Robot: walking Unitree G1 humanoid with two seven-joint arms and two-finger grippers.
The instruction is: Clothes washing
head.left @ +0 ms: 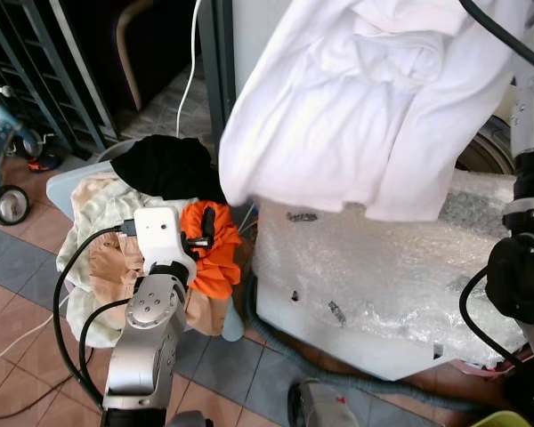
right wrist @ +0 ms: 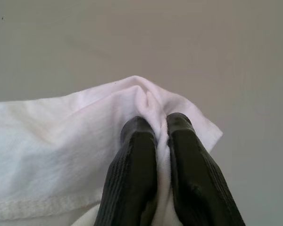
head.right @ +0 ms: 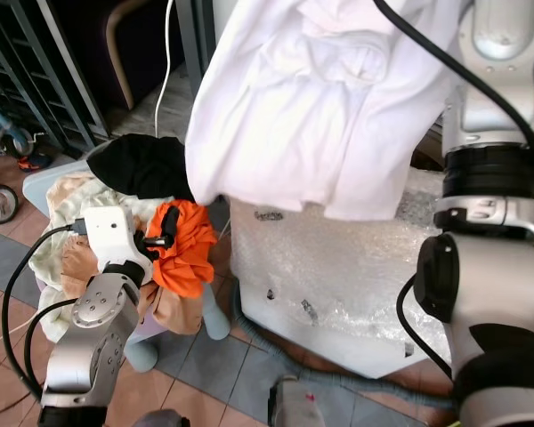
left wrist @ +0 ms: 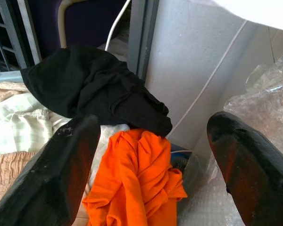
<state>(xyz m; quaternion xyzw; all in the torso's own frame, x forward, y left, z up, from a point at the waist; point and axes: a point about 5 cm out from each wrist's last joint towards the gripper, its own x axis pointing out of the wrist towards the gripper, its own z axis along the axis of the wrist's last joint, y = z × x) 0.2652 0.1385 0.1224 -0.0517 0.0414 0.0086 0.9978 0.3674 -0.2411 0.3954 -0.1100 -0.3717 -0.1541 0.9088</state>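
**White shirt held high, laundry heap below**

The right wrist view shows what the head views hide: the right claw (right wrist: 161, 129) pinched tight on a fold of the white shirt (head.left: 374, 107), thin cotton bunched between ribbed black fingers (right wrist: 132, 179), a stitched hem running below; from the head, the shirt hangs broad and creased at upper right, above a white machine wrapped in crinkled bubble wrap (head.left: 374, 267); the left wrist view shows the left claw (left wrist: 153, 165) spread wide, holding nothing, over a crumpled orange garment (left wrist: 137, 179) with a limp black garment (left wrist: 85, 89) just beyond it; the head views add the pale plastic stool on the left, heaped with soft cream and beige clothes (head.left: 98, 249), on a tiled floor (head.left: 18, 267).
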